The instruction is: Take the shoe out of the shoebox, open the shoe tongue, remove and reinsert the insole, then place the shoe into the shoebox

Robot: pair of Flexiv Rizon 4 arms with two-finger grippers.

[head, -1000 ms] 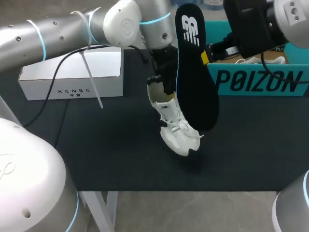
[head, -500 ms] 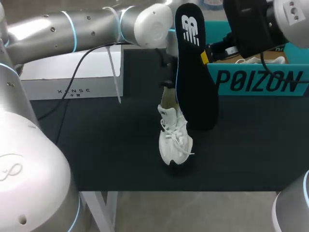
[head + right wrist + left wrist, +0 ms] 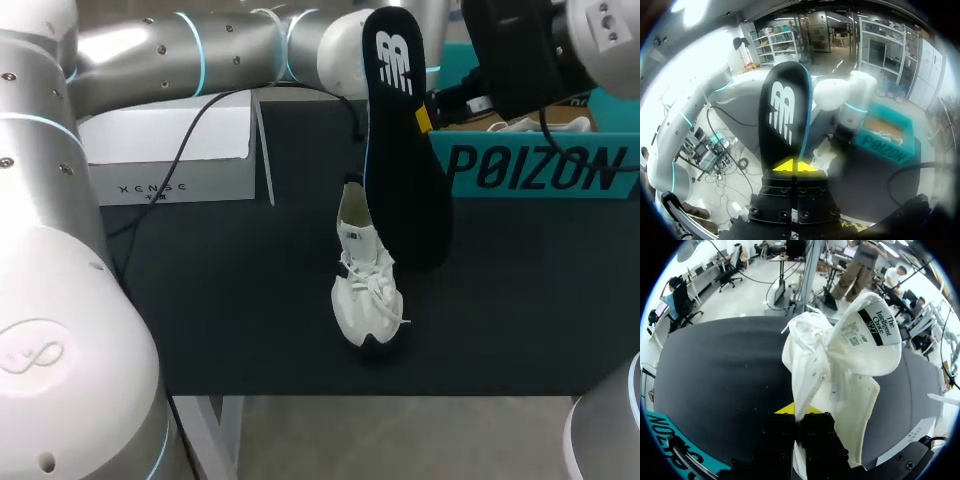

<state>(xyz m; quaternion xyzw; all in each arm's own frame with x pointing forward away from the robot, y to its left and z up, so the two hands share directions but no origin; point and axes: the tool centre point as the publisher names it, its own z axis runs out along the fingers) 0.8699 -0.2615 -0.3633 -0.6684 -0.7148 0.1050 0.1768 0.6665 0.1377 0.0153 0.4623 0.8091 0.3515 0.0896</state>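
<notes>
**Insole out, shoe waiting.** My right end effector [image 3: 792, 167] is clenched on the edge of the black insole [image 3: 785, 112]. The insole hangs upright just beside the shoe [image 3: 365, 285], logo end up and plain end down near the shoe's collar.

My left end effector [image 3: 799, 412] grips the collar edge from both sides. It holds the white shoe, with the sole resting on the dark surface [image 3: 220, 300]. The tongue [image 3: 867, 337] is folded forward, so the mouth gapes.

The teal shoebox [image 3: 530, 165] sits behind the shoe on my right arm's side. A white box [image 3: 165, 160] sits behind the shoe on the opposite side. Both are well apart from the shoe.

Reinsertion looks like the step in hand. To do it well:
- The left grip should stay firm so the shoe neither twists nor tips.
- The right arm should line the insole up with the shoe's length and lead with the plain end.
- The insole should slide along the inner sole toward the toe.
- It must clear the tongue and laces without buckling.
- I should let go only once the logo end lies flat in the heel.
</notes>
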